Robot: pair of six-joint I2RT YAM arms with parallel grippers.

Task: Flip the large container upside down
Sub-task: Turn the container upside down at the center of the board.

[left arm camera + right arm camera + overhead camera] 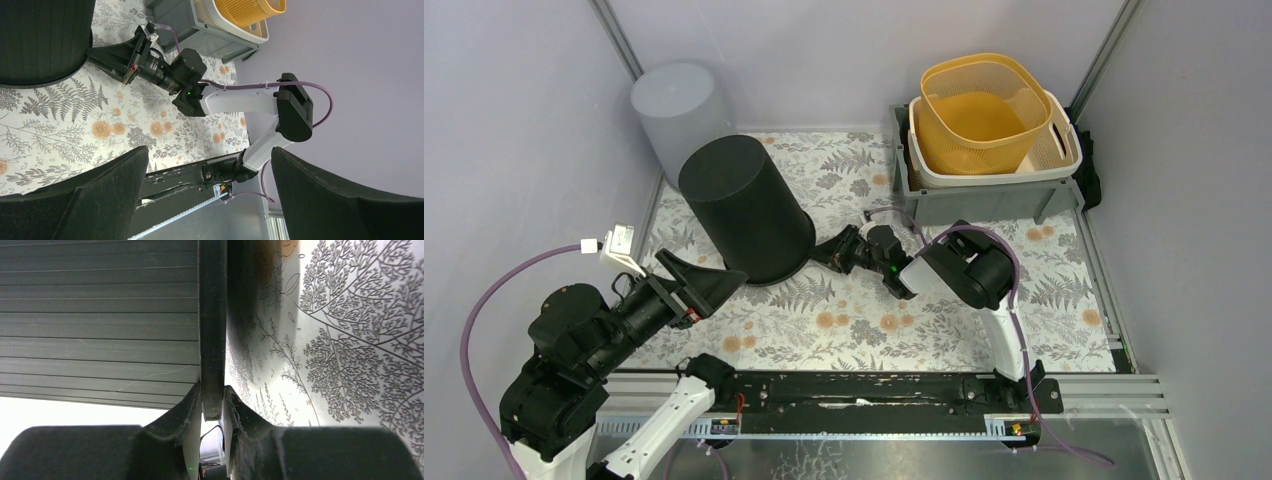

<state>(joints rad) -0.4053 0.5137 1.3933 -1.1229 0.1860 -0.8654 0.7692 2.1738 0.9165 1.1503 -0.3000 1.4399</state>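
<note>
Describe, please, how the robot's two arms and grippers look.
Both arms pair black joints with white links: left arm, right arm. A purple cable loops along each. Left gripper and right gripper have black wedge-shaped fingers; a green light glows on the right wrist.

Container [744, 205]: large, round, black plastic, tapering, with fine vertical ribs along its wall.
Pose: closed end uppermost, wider open rim facing down at the worktop.
Place: back-left part of the floral worktop, left of centre.
</note>
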